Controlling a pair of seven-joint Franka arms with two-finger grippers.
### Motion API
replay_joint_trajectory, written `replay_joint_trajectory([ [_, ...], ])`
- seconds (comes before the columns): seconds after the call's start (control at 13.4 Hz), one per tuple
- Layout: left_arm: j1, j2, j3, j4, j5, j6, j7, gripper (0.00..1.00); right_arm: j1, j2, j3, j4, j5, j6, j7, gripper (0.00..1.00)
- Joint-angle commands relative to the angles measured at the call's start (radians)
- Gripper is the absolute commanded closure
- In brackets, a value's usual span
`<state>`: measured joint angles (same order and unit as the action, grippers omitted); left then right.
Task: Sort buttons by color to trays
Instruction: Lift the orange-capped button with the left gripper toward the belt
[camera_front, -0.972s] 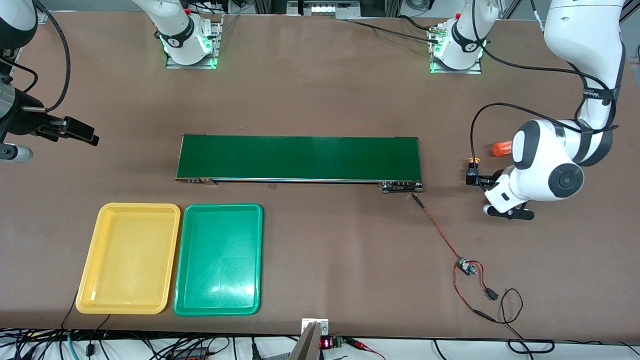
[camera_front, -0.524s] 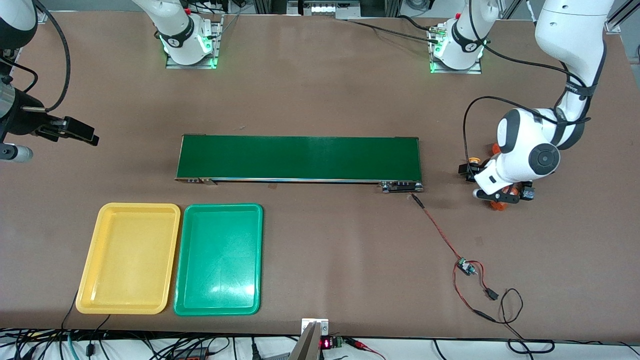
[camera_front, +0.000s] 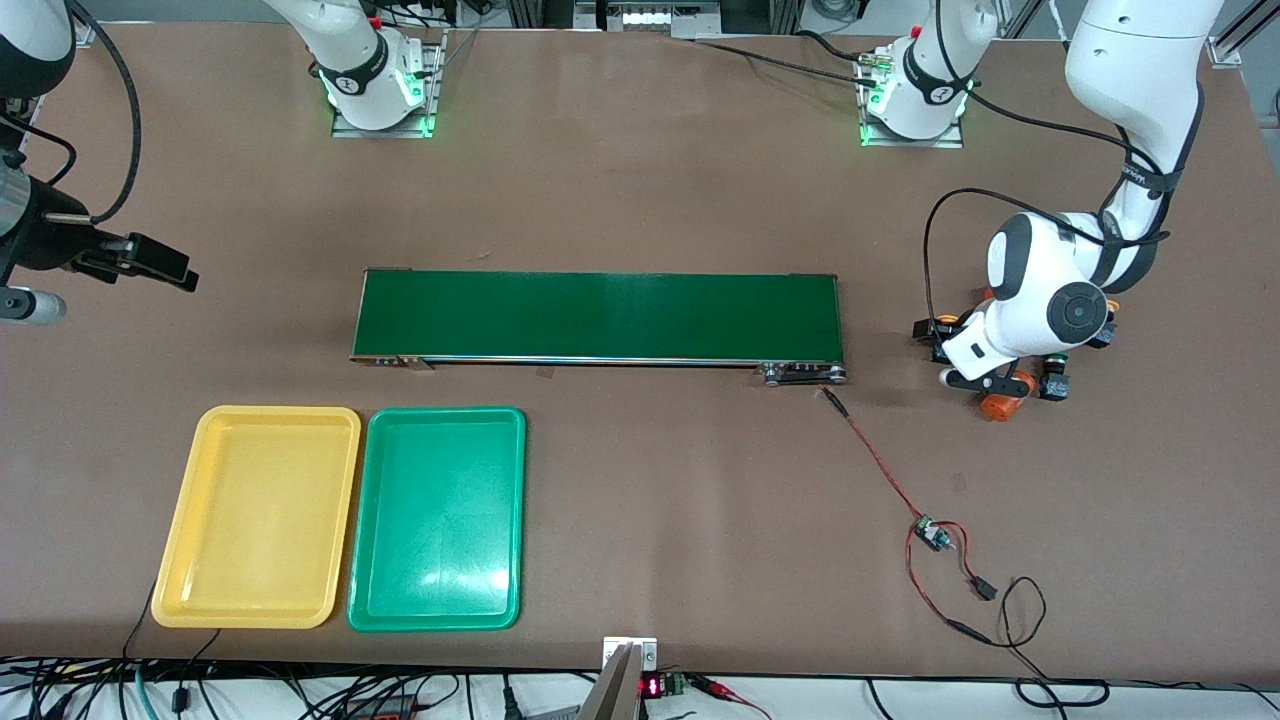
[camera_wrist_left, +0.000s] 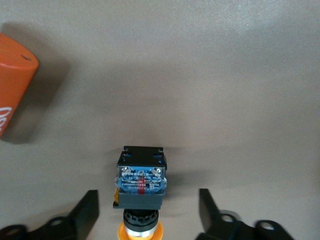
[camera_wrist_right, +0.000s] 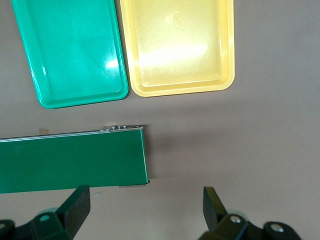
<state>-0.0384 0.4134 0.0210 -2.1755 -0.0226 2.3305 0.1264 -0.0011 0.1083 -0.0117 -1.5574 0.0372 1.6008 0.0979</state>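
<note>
My left gripper (camera_front: 968, 362) is low over a cluster of parts at the left arm's end of the table and is open. In the left wrist view (camera_wrist_left: 147, 216) a button (camera_wrist_left: 140, 187) with a black body and a yellow-orange cap lies on the table between the fingers, with a gap on each side. Another dark button body (camera_front: 1052, 385) lies beside the hand; the hand hides part of the cluster. The yellow tray (camera_front: 258, 515) and the green tray (camera_front: 438, 518) lie side by side, both empty. My right gripper (camera_front: 170, 268) waits open, high over the right arm's end of the table.
The long dark green conveyor belt (camera_front: 598, 316) lies mid-table, farther from the camera than the trays. An orange cylinder (camera_front: 997, 405) lies next to the left hand, and one also shows in the left wrist view (camera_wrist_left: 12, 95). A red-black cable with a small board (camera_front: 932, 535) trails from the belt.
The left arm has swung toward the belt's end and come down over the button cluster, uncovering parts near the hand. The right arm has not moved.
</note>
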Motion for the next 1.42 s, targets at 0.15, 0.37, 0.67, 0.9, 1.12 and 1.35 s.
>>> replay_joint_trajectory([
  [0.15, 0.014, -0.013, -0.012, -0.021, -0.023, 0.021, 0.022, 0.67, 0.004, -0.001, 0.013, -0.006, 0.038, 0.030, 0.000, 0.00],
  [0.37, 0.014, -0.025, -0.013, -0.017, -0.023, 0.012, 0.021, 0.96, 0.030, 0.017, 0.013, -0.006, 0.038, 0.062, -0.001, 0.00],
  [0.67, 0.012, -0.128, -0.076, 0.022, -0.023, -0.071, -0.001, 0.99, 0.056, 0.021, 0.013, -0.006, 0.038, 0.082, 0.000, 0.00],
  [0.9, -0.009, -0.174, -0.085, 0.066, -0.023, -0.109, -0.002, 0.99, 0.065, 0.028, 0.013, -0.004, 0.038, 0.085, 0.000, 0.00],
  [1.12, -0.049, -0.174, -0.136, 0.112, -0.031, -0.112, -0.013, 0.99, 0.070, 0.030, 0.013, -0.004, 0.036, 0.090, 0.000, 0.00],
  [1.35, -0.095, -0.166, -0.208, 0.117, -0.104, -0.108, -0.160, 0.99, 0.067, 0.037, 0.013, -0.006, 0.035, 0.090, 0.000, 0.00],
])
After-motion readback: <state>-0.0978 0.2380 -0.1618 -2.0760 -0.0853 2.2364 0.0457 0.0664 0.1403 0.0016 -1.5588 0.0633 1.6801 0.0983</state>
